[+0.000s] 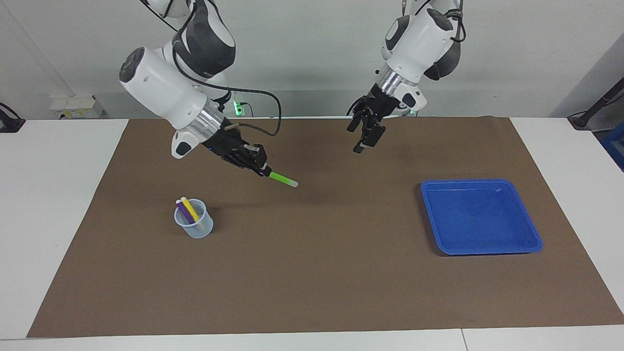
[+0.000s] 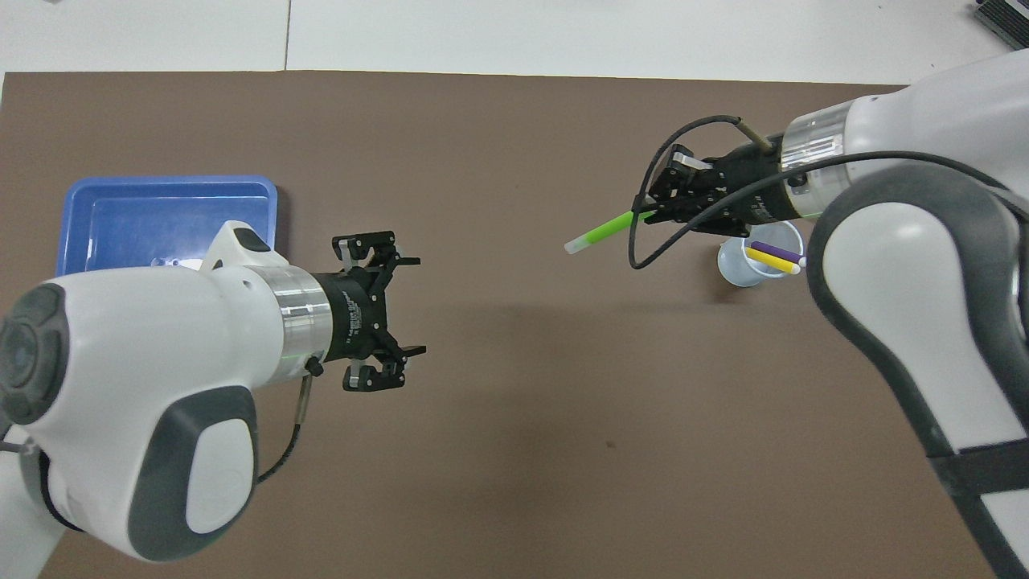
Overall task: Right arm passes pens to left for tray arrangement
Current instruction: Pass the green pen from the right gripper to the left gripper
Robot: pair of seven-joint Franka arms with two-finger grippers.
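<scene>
The green pen [image 1: 282, 179] is clamped by one end in the right gripper [image 1: 263, 170] and is held nearly level above the brown mat [image 1: 312, 273], its pale tip pointed toward the left arm's end of the table. The purple pen [image 1: 184, 211] and the yellow pen [image 1: 191, 209] are leaned in the clear cup [image 1: 195, 225] at the right arm's end, while the blue tray [image 1: 480, 216] is set at the left arm's end. The left gripper [image 2: 406, 305] is held over the mat's middle with its fingers spread wide and nothing between them.

White arms [image 1: 161, 90], dark joints, silver wrists, black cables
</scene>
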